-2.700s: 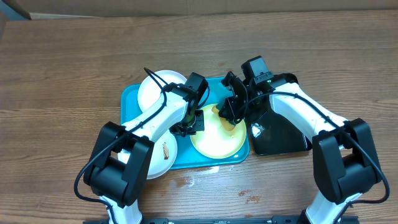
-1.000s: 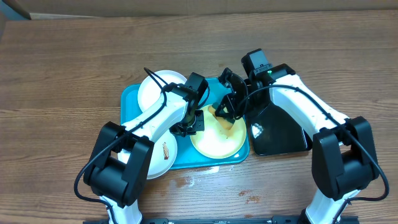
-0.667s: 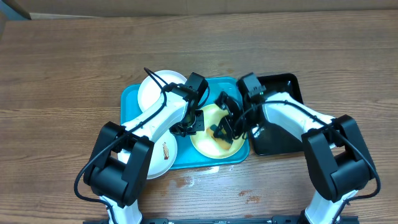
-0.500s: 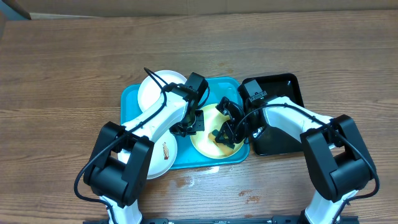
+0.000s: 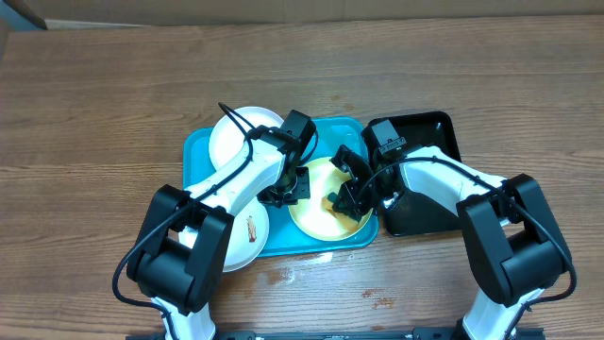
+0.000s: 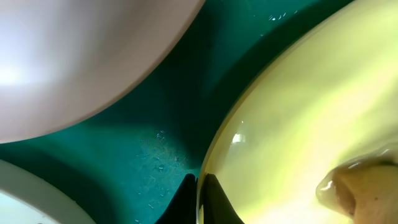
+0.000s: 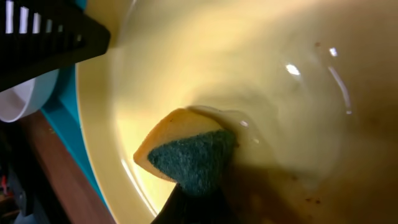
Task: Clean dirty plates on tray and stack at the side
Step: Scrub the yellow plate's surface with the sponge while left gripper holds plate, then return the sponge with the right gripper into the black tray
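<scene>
left claw [image 6: 198,188]: pinching rim of yellow plate [image 6: 298,124] | right claw [image 5: 343,195]: pinching sponge [image 7: 186,155], sponge pressed inside that plate | plate lies on blue tray [image 5: 196,156]

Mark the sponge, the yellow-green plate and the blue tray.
sponge [image 7: 186,160]: right wrist view, green scouring face.
yellow-green plate [image 5: 316,219]: overhead view, bare lower-left floor.
blue tray [image 5: 194,156]: overhead view, left rim.

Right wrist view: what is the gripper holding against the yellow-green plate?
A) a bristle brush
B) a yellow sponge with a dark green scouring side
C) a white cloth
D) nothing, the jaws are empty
B: the right gripper holds a yellow sponge, its dark green scouring side toward the camera, against the inside of the yellow-green plate.
</scene>
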Motion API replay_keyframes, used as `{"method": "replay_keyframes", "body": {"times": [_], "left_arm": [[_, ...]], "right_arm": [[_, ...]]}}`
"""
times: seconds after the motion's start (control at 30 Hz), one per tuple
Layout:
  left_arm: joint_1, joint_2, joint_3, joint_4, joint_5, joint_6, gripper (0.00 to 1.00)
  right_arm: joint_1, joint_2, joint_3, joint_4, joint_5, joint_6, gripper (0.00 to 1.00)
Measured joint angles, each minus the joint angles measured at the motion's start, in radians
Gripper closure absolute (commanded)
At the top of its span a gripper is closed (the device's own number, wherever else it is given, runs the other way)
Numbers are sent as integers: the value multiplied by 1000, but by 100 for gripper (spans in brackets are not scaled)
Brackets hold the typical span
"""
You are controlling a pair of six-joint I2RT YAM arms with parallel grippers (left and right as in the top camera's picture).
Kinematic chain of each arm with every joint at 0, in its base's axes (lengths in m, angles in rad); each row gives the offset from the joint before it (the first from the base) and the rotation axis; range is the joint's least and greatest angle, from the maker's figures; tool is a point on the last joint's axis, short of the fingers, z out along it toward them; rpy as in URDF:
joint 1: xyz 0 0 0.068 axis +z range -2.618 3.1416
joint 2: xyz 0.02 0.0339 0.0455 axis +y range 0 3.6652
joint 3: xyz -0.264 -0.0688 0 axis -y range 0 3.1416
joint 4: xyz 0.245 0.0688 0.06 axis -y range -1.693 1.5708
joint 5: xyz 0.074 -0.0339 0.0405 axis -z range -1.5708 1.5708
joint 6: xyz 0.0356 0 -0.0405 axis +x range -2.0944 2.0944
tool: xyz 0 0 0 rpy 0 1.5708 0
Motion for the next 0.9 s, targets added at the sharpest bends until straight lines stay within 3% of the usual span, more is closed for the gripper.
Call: {"method": "replay_keyframes", "body": {"times": [0.33, 0.6, 0.9], "left_arm": [[0, 0, 0, 0, 0, 0, 96], [0, 0, 0, -1, 0, 0, 96], [0, 0, 0, -5, 0, 1, 96]], "right_arm": [[-99, 0, 25, 17, 43, 2, 96], [-176, 0, 209, -5, -49, 26, 96], [-185, 0, 488, -264, -77, 38, 96]]}}
